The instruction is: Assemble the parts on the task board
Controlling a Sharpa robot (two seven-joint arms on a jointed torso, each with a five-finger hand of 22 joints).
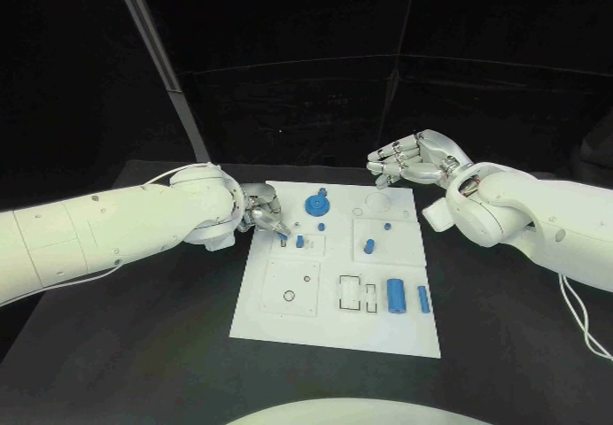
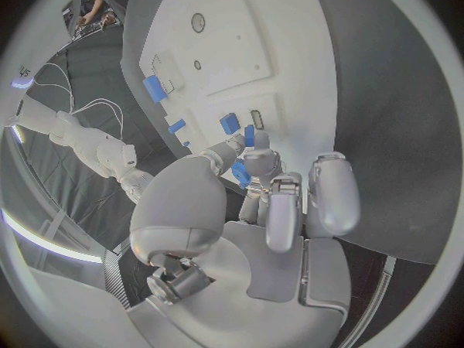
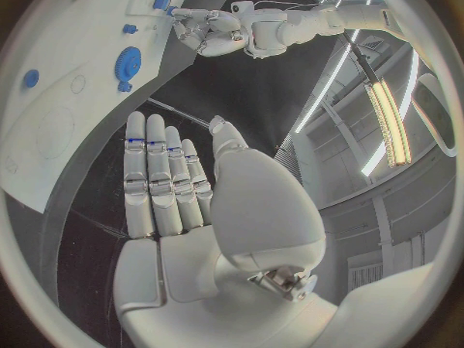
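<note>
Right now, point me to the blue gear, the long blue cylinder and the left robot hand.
blue gear (image 1: 317, 207), head view, on its toothed disc face.
long blue cylinder (image 1: 398, 295), head view, mid-length of its side.
left robot hand (image 1: 265, 214), head view, on the fingers at the task board's edge.

Left arm: comes in low from the left side, forearm lying across toward the middle, wrist bent inward.
Left hand (image 1: 262, 212): fingers curled in and pointing down, thumb and fingertips (image 2: 254, 141) pinched together around a small blue piece (image 2: 240, 174).
Right arm: enters from the right, elbow out, forearm raised toward the far side.
Right hand (image 1: 411, 158): held up off the surface, holding nothing, fingers (image 3: 159, 170) side by side, nearly straight, thumb apart.
</note>
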